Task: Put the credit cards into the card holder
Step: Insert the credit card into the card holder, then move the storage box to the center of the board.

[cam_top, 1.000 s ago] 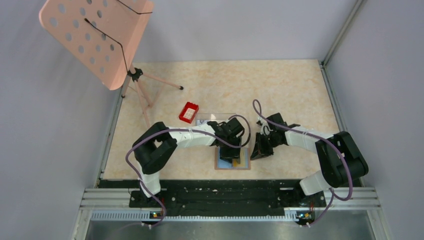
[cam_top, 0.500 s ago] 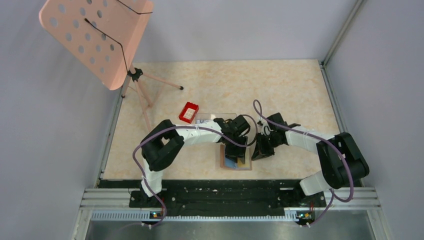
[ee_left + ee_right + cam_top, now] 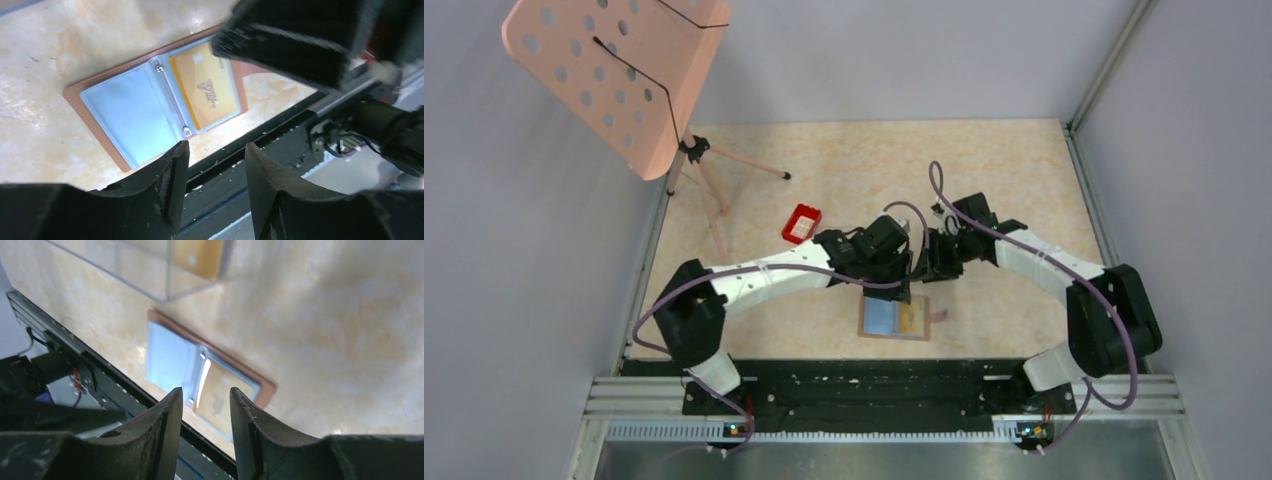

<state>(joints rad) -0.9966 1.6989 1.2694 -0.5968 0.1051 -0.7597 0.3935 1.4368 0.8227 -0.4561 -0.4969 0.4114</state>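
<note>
- Tan leather-look card holder (image 3: pixel 882 318) lies open and flat on the table (image 3: pixel 1004 180) near its front edge, blue lining up; both grippers hang above and behind it, neither touching it
- 1 yellow-orange card (image 3: pixel 207 90) sits in the pocket on the robot's right side; the other pocket shows only blue lining
- Left gripper (image 3: pixel 214 182): fingers spread, nothing between them
- Right gripper (image 3: pixel 202 422): fingers parted by a narrow gap, nothing pinched
- Judged step: fetching the next card; a second yellow-orange card (image 3: pixel 199 255) is seen inside the clear box (image 3: pixel 167 275) just beyond the holder
- Recommended: lower 1 gripper squarely into the box, clear of its walls, and catch the card by a short edge, leaving most of its length free to slide into the empty pocket; the other gripper should pin the holder, which looks light and likely to skid
- Right wrist view alone shows the box and its card; the top view has them largely hidden behind the grippers
- Left wrist view most clearly shows the pocket seams, the spine rivets (image 3: pixel 186 129) and print on the stored card
- Top view alone shows how close the 2 grippers stand; collision risk noted
</note>
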